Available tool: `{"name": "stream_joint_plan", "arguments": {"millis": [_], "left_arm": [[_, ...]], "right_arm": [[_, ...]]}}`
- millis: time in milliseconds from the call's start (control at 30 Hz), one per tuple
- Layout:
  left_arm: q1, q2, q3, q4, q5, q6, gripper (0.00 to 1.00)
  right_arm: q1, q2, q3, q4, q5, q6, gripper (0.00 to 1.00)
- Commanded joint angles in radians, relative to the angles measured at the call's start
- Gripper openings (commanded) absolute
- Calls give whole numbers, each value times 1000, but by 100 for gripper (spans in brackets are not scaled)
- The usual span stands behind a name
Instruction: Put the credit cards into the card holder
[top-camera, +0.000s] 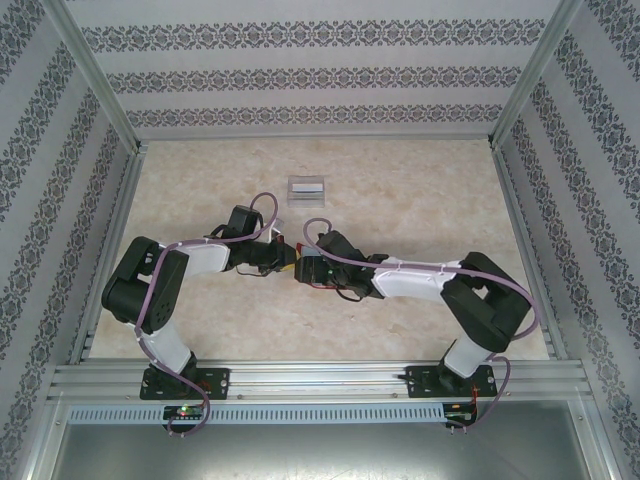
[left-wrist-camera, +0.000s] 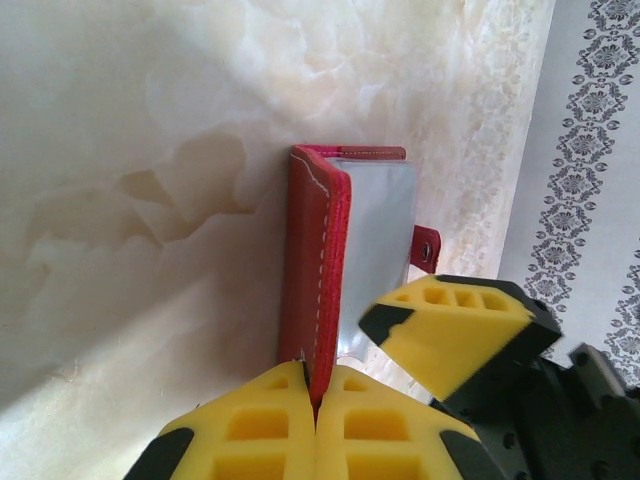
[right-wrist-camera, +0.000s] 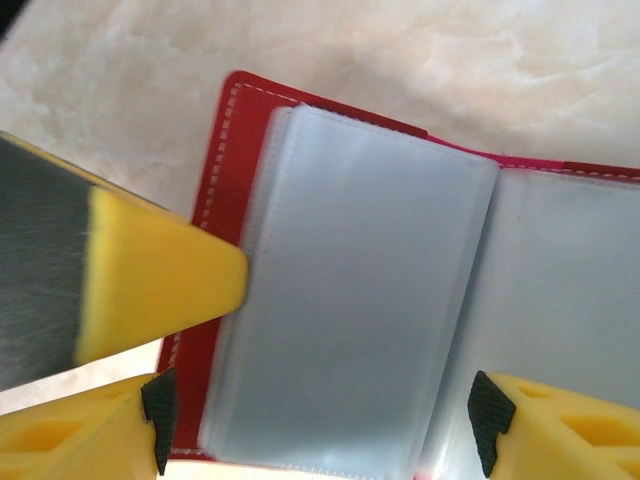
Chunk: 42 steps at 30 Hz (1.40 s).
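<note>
Our left gripper (left-wrist-camera: 315, 395) pinches the wallet (left-wrist-camera: 315, 260) by its cover; the right gripper (right-wrist-camera: 325, 435) stands spread around its clear sleeves (right-wrist-camera: 350, 300). Beyond both, what looks like a box of cards sits on the marbled table (top-camera: 420, 190), with patterned walls (top-camera: 300, 78) around.

Wallet (left-wrist-camera: 318, 270): red, white stitching, clear greyish sleeves. Left pincer (left-wrist-camera: 315, 385) and right pincer (right-wrist-camera: 325, 435): yellow, black-tipped. Worktop (top-camera: 400, 200): cream marbling. Walls (top-camera: 300, 70): pale, dark floral bands. Card box (top-camera: 307, 187): clear, whitish-grey strip. Cables (top-camera: 272, 208): purple.
</note>
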Motion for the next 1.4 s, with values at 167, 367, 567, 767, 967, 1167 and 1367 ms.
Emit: {"name": "stream_joint_plan", "arguments": {"millis": [167,367,567,767,967,1167,1367], "left_arm": [[4,-4,4,10,29,0,0],[4,-19,10,-8,28,7,0],[4,-27,15,-26,29,12,0],[5,-23,24,-34,30,15,0],[3,-27,21,-45,16,25,0],[3,-32,16,-68,-11,42,0],[3,-27,-3,-52,-13,34,0]], "right_arm": [[-1,-17,-18,-6,-1,-28,79],[-4,53,-6,-9,12,-14,76],[-11,89,7,-12,-3,-2,71],[-17,83,13,-53,38,1,69],[-55,23,-57,-110,140,78,71],[-58,-91,-71,-155,188,109,76],[-73,-245,-125,-192,250,124,75]]}}
